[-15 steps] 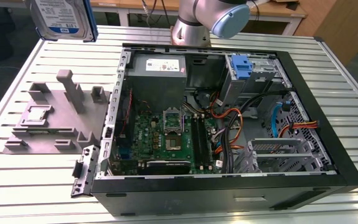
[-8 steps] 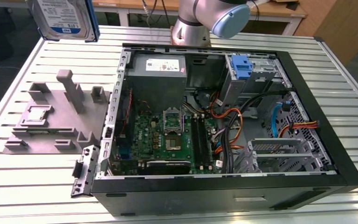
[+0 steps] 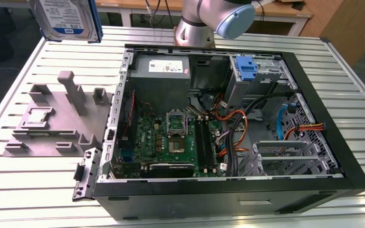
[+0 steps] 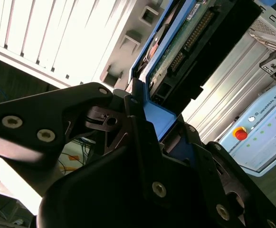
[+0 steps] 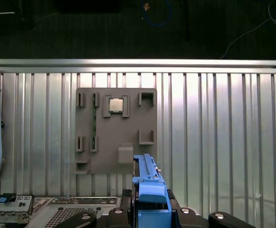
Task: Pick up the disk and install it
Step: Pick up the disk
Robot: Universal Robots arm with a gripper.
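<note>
The disk hangs in the air, clear of the table. In the exterior view it shows above the far corner on the exterior view's left. It stands on edge, its white label with the blue band facing the camera and its blue plastic carrier framing it.

In the second wrist view, the end effector is closed on the blue carrier. Its dark fingers press the plastic from both sides, and the disk's green circuit-board side runs away from them. The first wrist view looks down past the carrier's edge to the slatted table below.

Directly beneath lies a grey fixture plate, with a processor chip seated in one of its recesses. In the exterior view this plate sits near the table's edge on the exterior view's left, just beside the open computer case.

The case lies on its side and takes up most of the table. Inside it are:
- the motherboard
- a grey power-supply box against the far wall
- a bare blue bracket in the far bay
- a metal drive cage near the front

The robot arm rises beyond the table's far edge. A teach pendant with a red button shows in the second wrist view.
</note>
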